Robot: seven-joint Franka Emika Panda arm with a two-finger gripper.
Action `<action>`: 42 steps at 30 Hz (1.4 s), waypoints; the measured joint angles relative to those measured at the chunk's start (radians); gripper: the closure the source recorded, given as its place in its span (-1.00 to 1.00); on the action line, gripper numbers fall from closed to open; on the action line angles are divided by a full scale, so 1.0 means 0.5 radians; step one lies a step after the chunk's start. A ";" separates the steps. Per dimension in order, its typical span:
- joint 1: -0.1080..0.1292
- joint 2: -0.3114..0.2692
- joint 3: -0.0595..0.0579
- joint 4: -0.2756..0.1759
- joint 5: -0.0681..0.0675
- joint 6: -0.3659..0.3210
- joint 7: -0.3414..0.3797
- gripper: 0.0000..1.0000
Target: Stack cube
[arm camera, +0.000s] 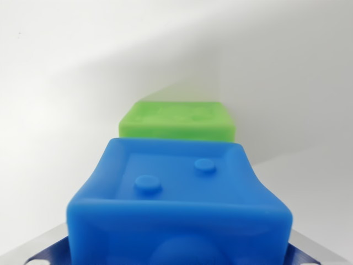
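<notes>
A blue cube [179, 193] with a recessed top and two round studs fills the lower middle of the wrist view, very close to the camera. Grey metal finger parts [47, 251] show at the bottom left and bottom right corners, pressed against the cube's two sides. My gripper [179, 256] is shut on the blue cube. Just beyond it, a green cube [177, 120] rests on the white surface; its near lower part is hidden behind the blue cube's far edge. I cannot tell how far the blue cube is above the surface.
A plain white surface [60, 94] surrounds both cubes, crossed by soft grey shadows [287, 83] at the upper right. No other objects are in view.
</notes>
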 joint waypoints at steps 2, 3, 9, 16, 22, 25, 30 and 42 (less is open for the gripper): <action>-0.003 0.014 0.004 0.002 0.004 0.011 -0.003 1.00; -0.004 0.021 0.006 0.002 0.007 0.016 -0.005 1.00; -0.011 0.048 0.015 0.007 0.018 0.041 -0.012 1.00; -0.013 0.052 0.017 0.009 0.022 0.048 -0.014 -1.00; -0.014 0.053 0.018 0.009 0.022 0.048 -0.014 -1.00; -0.014 0.053 0.018 0.009 0.022 0.048 -0.014 -1.00; -0.014 0.053 0.018 0.009 0.022 0.048 -0.015 -1.00; -0.014 0.053 0.018 0.009 0.022 0.048 -0.015 -1.00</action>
